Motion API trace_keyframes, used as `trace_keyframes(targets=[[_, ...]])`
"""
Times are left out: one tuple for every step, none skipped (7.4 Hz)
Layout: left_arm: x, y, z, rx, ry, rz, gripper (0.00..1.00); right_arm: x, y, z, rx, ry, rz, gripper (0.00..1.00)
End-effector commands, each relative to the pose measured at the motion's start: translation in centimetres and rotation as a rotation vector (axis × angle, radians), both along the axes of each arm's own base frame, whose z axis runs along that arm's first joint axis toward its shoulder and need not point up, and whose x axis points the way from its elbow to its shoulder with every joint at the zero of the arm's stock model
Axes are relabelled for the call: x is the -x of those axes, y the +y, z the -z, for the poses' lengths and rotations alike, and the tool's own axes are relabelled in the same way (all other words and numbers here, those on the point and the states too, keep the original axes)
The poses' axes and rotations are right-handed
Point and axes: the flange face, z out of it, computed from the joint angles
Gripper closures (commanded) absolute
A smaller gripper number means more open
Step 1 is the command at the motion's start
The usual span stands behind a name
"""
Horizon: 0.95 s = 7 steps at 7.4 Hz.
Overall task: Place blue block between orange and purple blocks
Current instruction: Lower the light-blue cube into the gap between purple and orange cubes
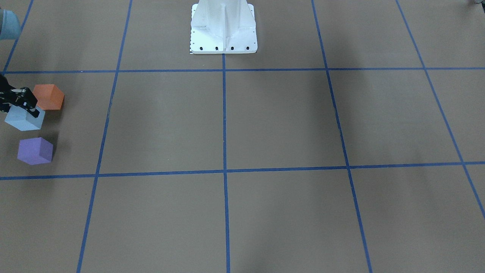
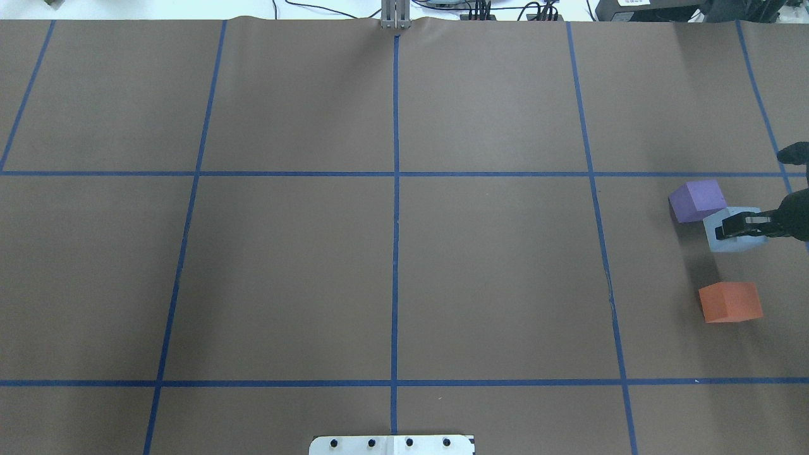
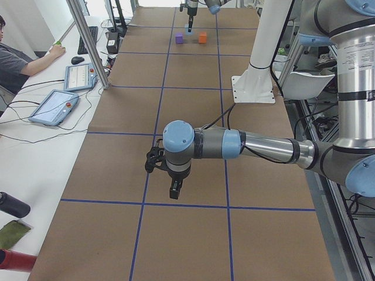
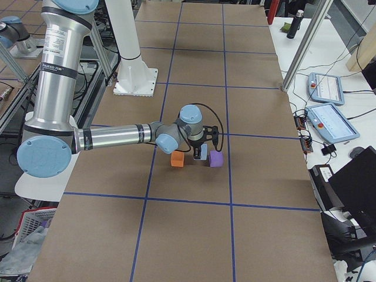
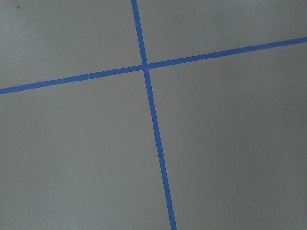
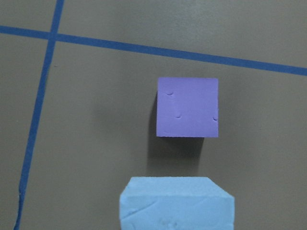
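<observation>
The light blue block (image 2: 733,241) is held in my right gripper (image 2: 737,228), which is shut on it at the table's far right side. It hangs just above the table in the gap between the purple block (image 2: 697,200) and the orange block (image 2: 730,302), closer to the purple one. In the right wrist view the blue block (image 6: 176,203) fills the bottom edge, with the purple block (image 6: 187,107) beyond it. My left gripper (image 3: 174,192) shows only in the exterior left view, pointing down over bare table; I cannot tell whether it is open.
The brown table cover carries a grid of blue tape lines (image 2: 395,189). The white robot base (image 1: 223,28) stands at the table's robot side. The three blocks lie near the table's edge on my right (image 1: 3,125).
</observation>
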Motion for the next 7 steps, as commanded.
trace_keyframes(targets=[[0.0,0.02,0.01,0.0,0.0,0.0,0.0,4.74,1.48,-1.42,-0.006,0.042,-0.018,0.96],[0.01,0.02,-0.07,0.001,-0.001,0.0,0.0,5.33,1.76,-1.65,-0.02,0.059,-0.013,0.96],[0.01,0.02,-0.07,0.001,-0.001,0.0,0.0,5.0,1.95,-2.14,-0.026,0.069,-0.001,0.88],[0.01,0.02,-0.07,0.001,-0.001,0.0,0.0,4.78,2.08,-2.33,-0.044,0.074,0.023,0.76],[0.01,0.02,-0.07,0.001,-0.001,0.0,0.0,4.73,2.06,-2.33,-0.05,0.075,0.028,0.6],[0.01,0.02,-0.07,0.001,-0.001,0.0,0.0,4.63,2.09,-2.31,-0.049,0.074,0.028,0.52],[0.01,0.02,-0.07,0.001,-0.001,0.0,0.0,4.64,2.1,-2.3,-0.049,0.074,0.03,0.4]])
